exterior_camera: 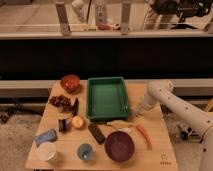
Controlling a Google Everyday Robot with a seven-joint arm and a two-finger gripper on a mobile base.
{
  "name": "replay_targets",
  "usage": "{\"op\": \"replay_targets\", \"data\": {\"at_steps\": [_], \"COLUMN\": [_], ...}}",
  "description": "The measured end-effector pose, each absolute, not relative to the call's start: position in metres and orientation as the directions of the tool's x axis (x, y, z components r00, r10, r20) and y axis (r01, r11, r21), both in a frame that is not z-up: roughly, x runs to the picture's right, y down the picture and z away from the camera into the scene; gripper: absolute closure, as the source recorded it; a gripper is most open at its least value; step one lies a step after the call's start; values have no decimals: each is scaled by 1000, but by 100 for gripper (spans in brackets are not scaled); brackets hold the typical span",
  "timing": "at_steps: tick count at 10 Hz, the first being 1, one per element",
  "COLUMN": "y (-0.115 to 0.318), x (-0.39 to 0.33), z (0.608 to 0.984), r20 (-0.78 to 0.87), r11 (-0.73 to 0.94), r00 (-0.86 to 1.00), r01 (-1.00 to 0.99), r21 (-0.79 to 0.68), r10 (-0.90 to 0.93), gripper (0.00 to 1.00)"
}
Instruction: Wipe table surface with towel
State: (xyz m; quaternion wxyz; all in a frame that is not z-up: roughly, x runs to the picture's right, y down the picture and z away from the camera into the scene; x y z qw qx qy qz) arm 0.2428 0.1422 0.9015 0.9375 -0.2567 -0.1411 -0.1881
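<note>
Lab test bay: wooden table (155, 145) sitting on bare concrete, railing (100, 30) running behind; gripper (138, 111) hanging beside green tray (107, 97).

The wooden table (156, 145) carries a green tray (108, 97), a purple bowl (119, 146), a carrot (144, 135), an apple (77, 121) and grapes (60, 101). The gripper (137, 112) hangs low over the table, just beside the tray.
</note>
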Motion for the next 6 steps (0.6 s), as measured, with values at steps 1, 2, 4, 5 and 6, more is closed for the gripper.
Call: {"op": "replay_targets", "data": {"at_steps": [1, 2, 4, 5, 6], "y": [150, 156, 167, 168, 168], "x": [250, 253, 266, 265, 265], "z": [897, 895, 890, 890, 891], "r20": [354, 352, 339, 335, 326], "r11": [789, 779, 761, 758, 765], "r00": [888, 886, 884, 884, 891], "r01": [433, 442, 455, 456, 442], "r21": [-437, -444, -463, -466, -469], "r10": [-292, -302, -322, -326, -316], "gripper": [100, 100, 100, 100, 100]}}
